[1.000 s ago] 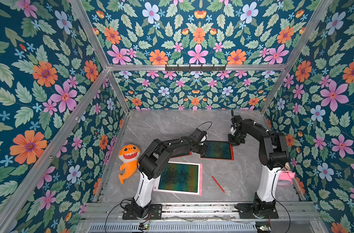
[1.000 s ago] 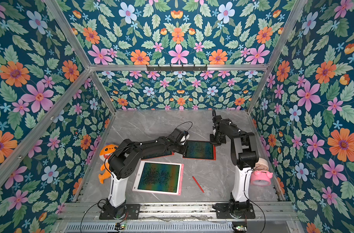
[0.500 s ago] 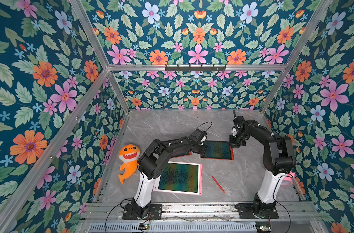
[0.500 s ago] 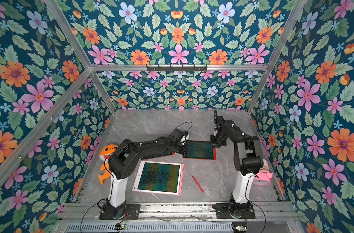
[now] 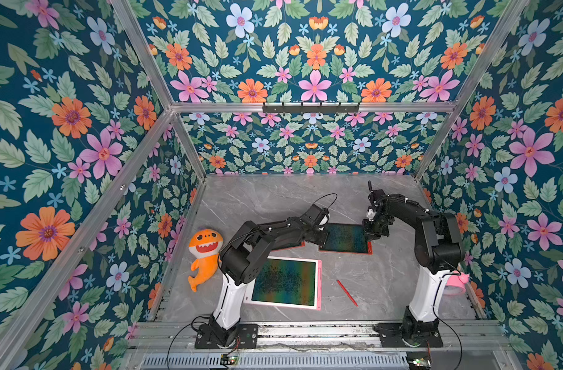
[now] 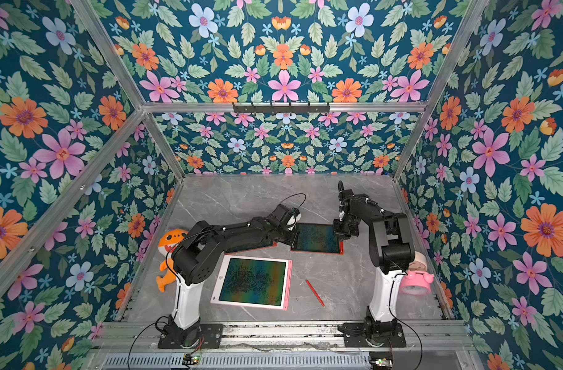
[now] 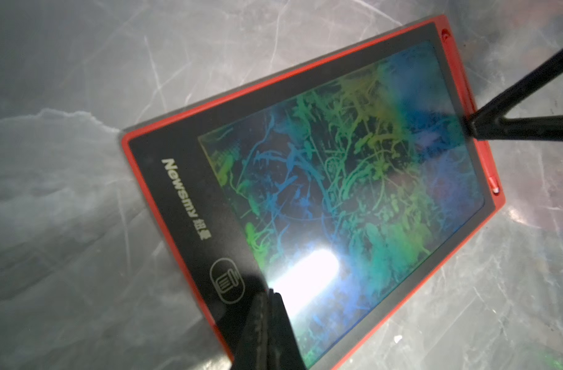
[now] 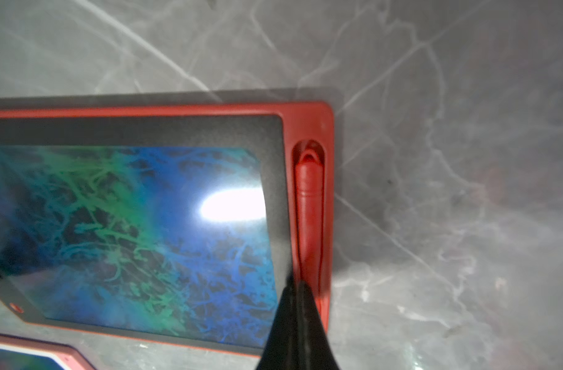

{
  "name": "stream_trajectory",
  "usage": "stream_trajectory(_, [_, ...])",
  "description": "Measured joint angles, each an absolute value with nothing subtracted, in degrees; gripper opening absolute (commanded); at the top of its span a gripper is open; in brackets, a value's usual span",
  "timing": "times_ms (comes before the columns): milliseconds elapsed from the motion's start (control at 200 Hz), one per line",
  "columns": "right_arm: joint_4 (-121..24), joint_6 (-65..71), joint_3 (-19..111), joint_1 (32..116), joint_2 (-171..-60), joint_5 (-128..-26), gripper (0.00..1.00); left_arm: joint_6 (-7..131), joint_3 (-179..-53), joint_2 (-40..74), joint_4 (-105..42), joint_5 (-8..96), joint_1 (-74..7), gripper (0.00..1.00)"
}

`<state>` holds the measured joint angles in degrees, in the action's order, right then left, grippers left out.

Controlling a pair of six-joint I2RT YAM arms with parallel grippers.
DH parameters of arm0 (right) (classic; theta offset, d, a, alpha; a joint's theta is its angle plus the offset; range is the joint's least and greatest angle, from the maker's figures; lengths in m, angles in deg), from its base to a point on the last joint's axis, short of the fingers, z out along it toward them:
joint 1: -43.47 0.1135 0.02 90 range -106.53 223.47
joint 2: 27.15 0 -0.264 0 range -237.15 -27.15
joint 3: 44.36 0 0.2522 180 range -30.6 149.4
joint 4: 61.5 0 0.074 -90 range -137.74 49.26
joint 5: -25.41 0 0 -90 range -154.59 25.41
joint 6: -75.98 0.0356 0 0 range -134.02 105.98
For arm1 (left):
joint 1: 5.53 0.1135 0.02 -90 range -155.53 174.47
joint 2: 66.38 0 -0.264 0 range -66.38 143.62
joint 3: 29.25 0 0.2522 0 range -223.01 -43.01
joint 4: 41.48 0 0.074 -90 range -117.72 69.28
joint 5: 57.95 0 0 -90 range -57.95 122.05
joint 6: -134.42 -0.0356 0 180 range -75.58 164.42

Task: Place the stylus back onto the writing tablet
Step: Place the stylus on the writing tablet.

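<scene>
A red-framed writing tablet (image 5: 347, 238) (image 6: 318, 238) lies flat mid-table, its screen full of green-blue scribbles. In the right wrist view a red stylus (image 8: 309, 217) lies in the slot along the tablet's (image 8: 129, 224) edge. My right gripper (image 8: 296, 280) (image 5: 368, 234) is shut, its tips down on that stylus. My left gripper (image 7: 270, 293) (image 5: 325, 237) is shut too, its tips resting on the tablet's (image 7: 337, 192) other end beside the bin icon. A second red stylus (image 5: 347, 293) (image 6: 315, 293) lies loose on the table nearer the front.
A pink-framed tablet (image 5: 285, 282) lies front centre, next to the left arm's base. Another red tablet (image 5: 289, 246) is partly hidden under the left arm. An orange shark plush (image 5: 206, 253) sits at the left wall and a pink alarm clock (image 6: 414, 278) at the right wall.
The right arm's elbow swung slightly out to the right and came partly back while its gripper stayed at the tablet's right edge. The left arm and tablet have not moved.
</scene>
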<state>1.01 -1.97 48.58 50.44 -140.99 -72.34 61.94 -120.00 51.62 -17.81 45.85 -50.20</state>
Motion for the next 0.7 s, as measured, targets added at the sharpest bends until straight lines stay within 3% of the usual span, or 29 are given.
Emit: stream_trajectory(700, [-0.8,-1.5,47.7,50.2,-135.0,-74.6,0.00,61.9,-120.1,51.9,-18.2,45.9,-50.2,0.03])
